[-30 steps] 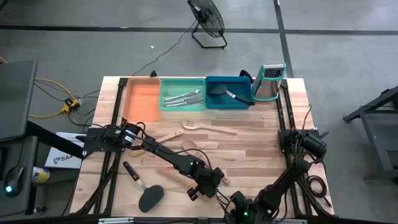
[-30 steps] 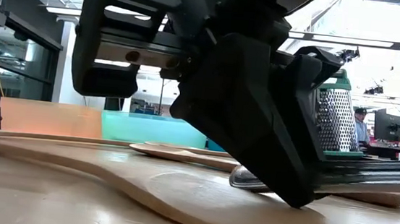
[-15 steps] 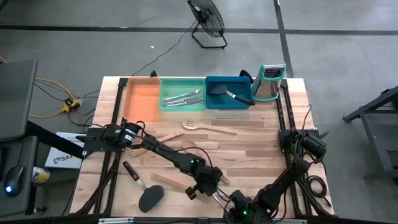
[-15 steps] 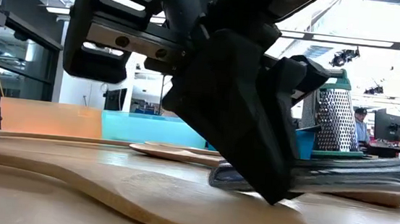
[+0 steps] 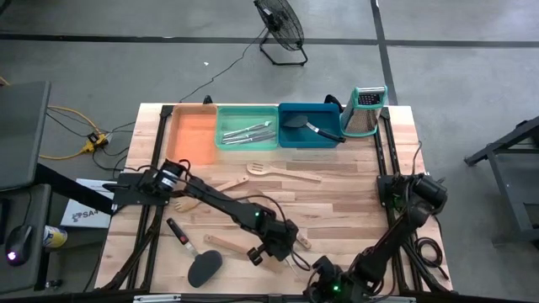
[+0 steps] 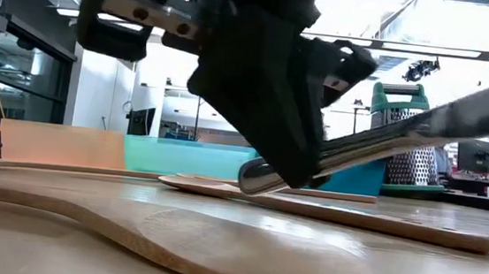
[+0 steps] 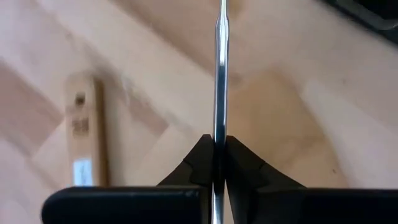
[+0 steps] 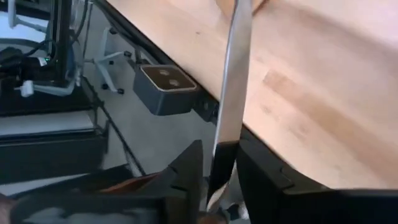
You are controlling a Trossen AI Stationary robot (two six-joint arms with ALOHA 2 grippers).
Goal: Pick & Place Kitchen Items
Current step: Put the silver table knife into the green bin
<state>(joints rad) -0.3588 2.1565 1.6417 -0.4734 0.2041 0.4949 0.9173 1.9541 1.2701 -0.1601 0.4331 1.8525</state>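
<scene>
A slim silver utensil hangs over the table's near middle, slanting up from its rounded end. My left gripper is shut on it near that low end. My right gripper, at the near edge, stands open around the utensil's other end. Several pale wooden utensils lie flat on the table: a spatula close by, a fork and a spoon. A black turner lies near left. My left gripper pinches the silver utensil's flat faces between its two fingers, close to the rounded low end. The fingers come from above, slanting down. The utensil is lifted clear of the table and tilts up toward the near right. My right gripper has the utensil's high end between its parted fingers; whether a finger touches it I cannot tell.
At the far edge stand an orange tray, a green tray with silver cutlery, a blue tray with a black turner, and a steel grater. A wooden handle lies under my left gripper.
Both grippers have gone up. The silver utensil, which was held almost level just over the table, is lifted higher; its end toward my right gripper has tipped up steeply while the rounded end stays low in my left gripper.
</scene>
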